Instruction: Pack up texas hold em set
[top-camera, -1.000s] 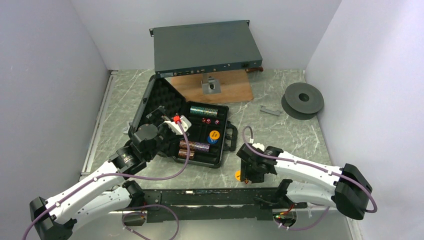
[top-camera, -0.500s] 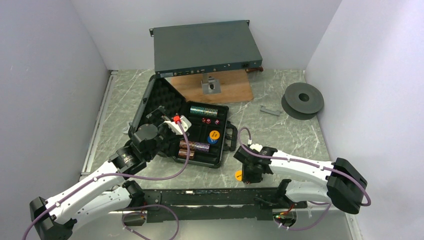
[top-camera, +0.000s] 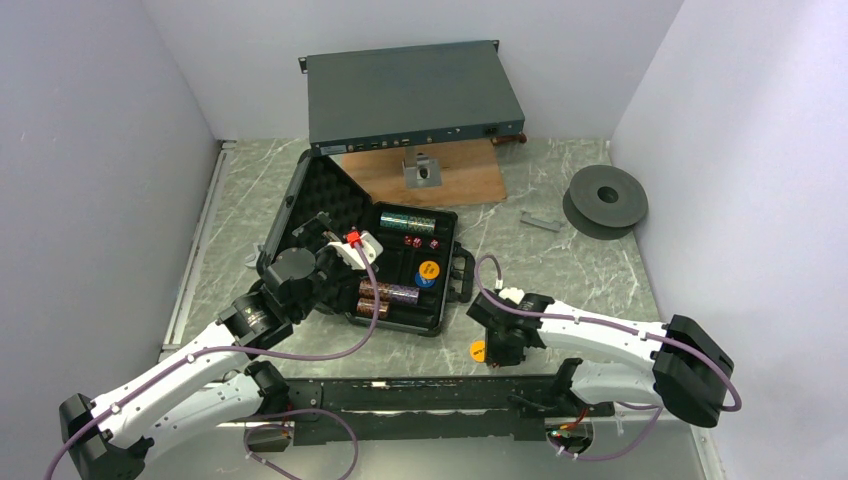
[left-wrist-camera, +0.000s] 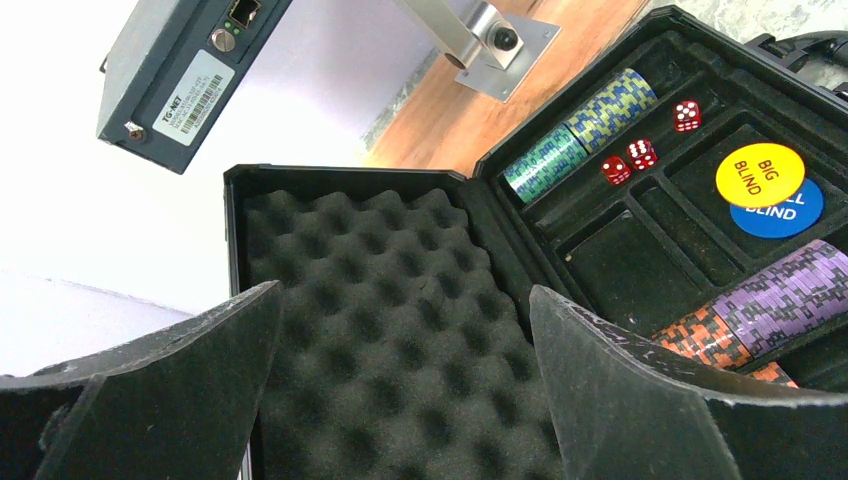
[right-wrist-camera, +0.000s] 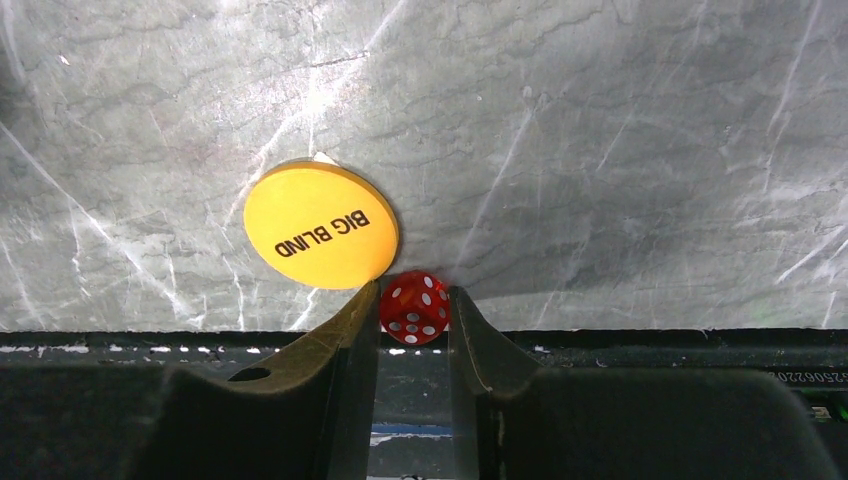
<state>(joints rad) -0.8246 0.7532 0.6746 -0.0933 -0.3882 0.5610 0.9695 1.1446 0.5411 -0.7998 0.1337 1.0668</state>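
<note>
The black poker case (top-camera: 452, 262) lies open, its foam lid (left-wrist-camera: 380, 330) towards the left. Inside are chip stacks (left-wrist-camera: 580, 135), three red dice (left-wrist-camera: 640, 152), a yellow BIG BLIND button (left-wrist-camera: 760, 175) over a blue one (left-wrist-camera: 790, 205), and purple and orange chips (left-wrist-camera: 770, 300). My left gripper (left-wrist-camera: 400, 400) is open and empty over the lid (top-camera: 318, 195). My right gripper (right-wrist-camera: 414, 305) is shut on a red die (right-wrist-camera: 414, 307) near the table's front edge. A second yellow BIG BLIND button (right-wrist-camera: 320, 225) lies on the table touching the left fingertip; it shows in the top view (top-camera: 477, 350).
A grey rack unit (top-camera: 410, 95) and a wooden board (top-camera: 460, 180) with a metal bracket (top-camera: 423, 172) stand behind the case. A grey spool (top-camera: 605, 200) and a small grey bar (top-camera: 541, 221) lie at the right. A black rail (right-wrist-camera: 650, 345) runs along the front edge.
My right arm barely moved, and its gripper closed on the red die. Little moved in the last half second. The left arm held still.
</note>
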